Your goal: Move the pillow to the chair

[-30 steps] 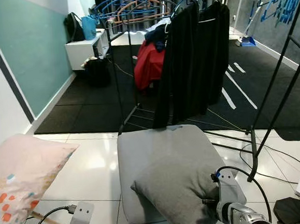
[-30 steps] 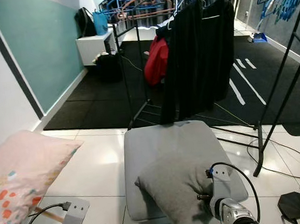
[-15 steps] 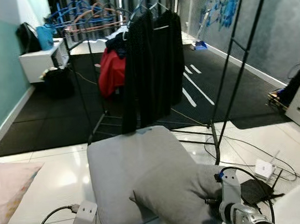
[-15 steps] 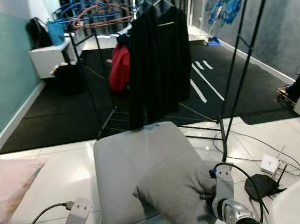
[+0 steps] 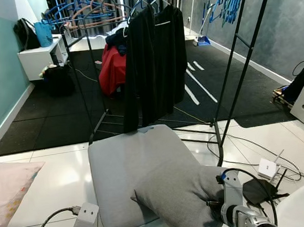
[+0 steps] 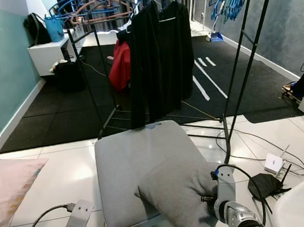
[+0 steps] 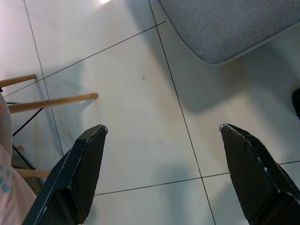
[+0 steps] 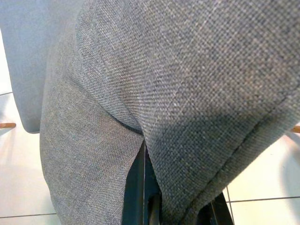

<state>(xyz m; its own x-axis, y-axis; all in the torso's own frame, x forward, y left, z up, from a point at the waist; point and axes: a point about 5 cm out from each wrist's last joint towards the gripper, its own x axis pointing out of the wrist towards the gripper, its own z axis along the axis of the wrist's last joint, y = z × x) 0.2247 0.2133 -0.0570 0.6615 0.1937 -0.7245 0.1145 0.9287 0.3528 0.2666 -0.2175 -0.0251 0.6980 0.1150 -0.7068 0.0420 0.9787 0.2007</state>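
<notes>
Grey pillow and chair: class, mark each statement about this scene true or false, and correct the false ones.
1. The right gripper is shut on the grey pillow. True.
2. The grey pillow lies on the floor, clear of the chair. False: it rests on the seat's front corner, overhanging.
3. The left gripper is open above floor tiles. True.
4. Black garments hang behind the chair. True.
5. The patterned pillow lies on the chair. False: it is off to the left.
</notes>
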